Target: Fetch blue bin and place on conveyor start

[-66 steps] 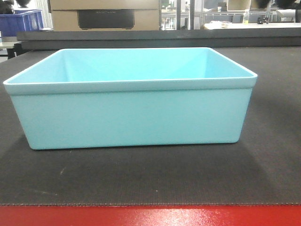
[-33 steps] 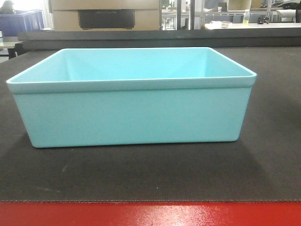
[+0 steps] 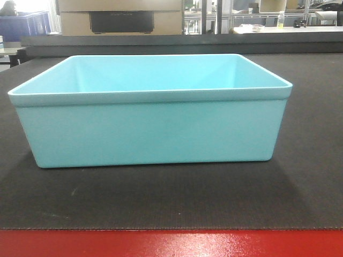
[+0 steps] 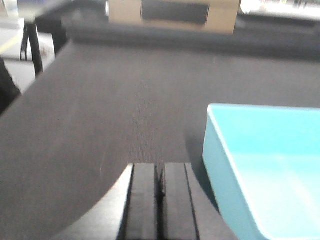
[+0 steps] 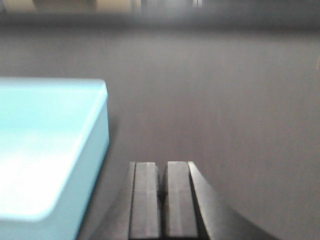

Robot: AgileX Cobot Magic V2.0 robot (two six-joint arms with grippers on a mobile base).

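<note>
The blue bin (image 3: 153, 131), a light turquoise tub, stands upright and empty on the dark grey belt of the conveyor start (image 3: 171, 198), behind its red front edge (image 3: 171, 243). In the left wrist view my left gripper (image 4: 160, 172) is shut and empty, just left of the bin's left wall (image 4: 225, 175), not touching it. In the right wrist view my right gripper (image 5: 162, 172) is shut and empty, just right of the bin's right wall (image 5: 95, 165), apart from it. Neither gripper shows in the front view.
A cardboard box with a dark panel (image 3: 120, 19) stands beyond the belt's far end. Dark blue ribbed bins (image 3: 24, 24) sit at the far left. Shelving and tables fill the background. Bare belt lies on both sides of the bin.
The view shifted slightly between one second and half a second ago; the bin sits a touch differently in frame. Since then nothing has visibly changed.
</note>
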